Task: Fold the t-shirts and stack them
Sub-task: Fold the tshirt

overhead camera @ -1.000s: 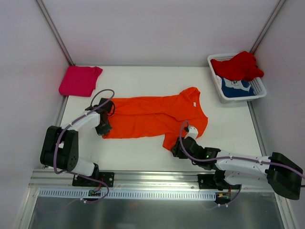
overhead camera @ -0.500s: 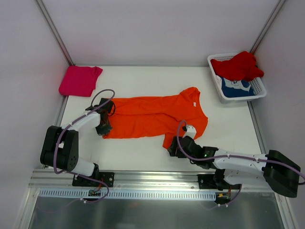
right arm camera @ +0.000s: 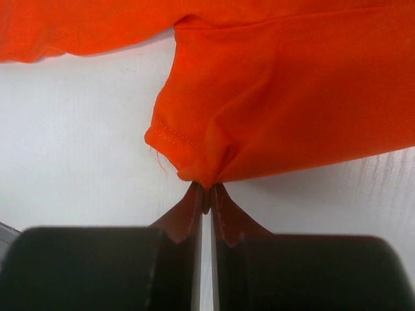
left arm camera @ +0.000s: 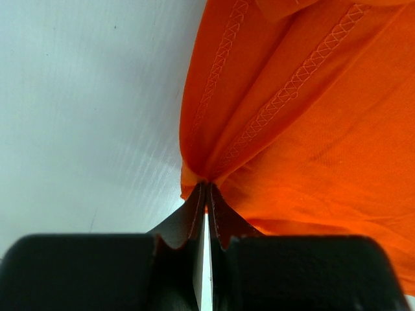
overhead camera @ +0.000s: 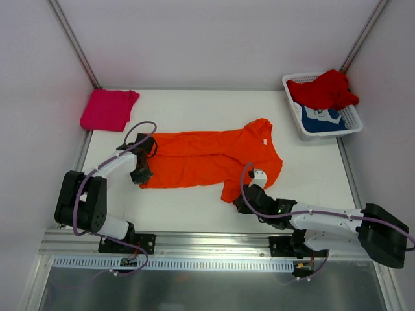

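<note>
4 t-shirts are in view, and the orange t-shirt [overhead camera: 207, 159] lies opened out across the middle of the white table [overhead camera: 194, 107], its hem end on the left, its collar end on the right, and its cloth wrinkled rather than flat. At the near corner of the orange t-shirt's hem end, the left gripper [overhead camera: 141, 176] has its fingers pressed together on a bunched fold of the stitched hem; the left wrist view shows orange cloth gathered into pleats right at the fingertips. At the near sleeve of the orange t-shirt, the right gripper [overhead camera: 238, 204] likewise has its fingers closed tight, pinching the puckered sleeve edge, with bare table on either side of the pinch. Both arms reach in low from the near side of the orange t-shirt. Beyond its hem end, well apart and toward the far left corner, a magenta-pink t-shirt [overhead camera: 108, 109] lies folded. Beyond its collar end, toward the far right corner, stands a white lattice basket [overhead camera: 353, 126]. A crumpled red t-shirt [overhead camera: 324, 89] is heaped over the basket's far side, and a blue t-shirt [overhead camera: 322, 120] with a white print lies inside, nearer the front.
</note>
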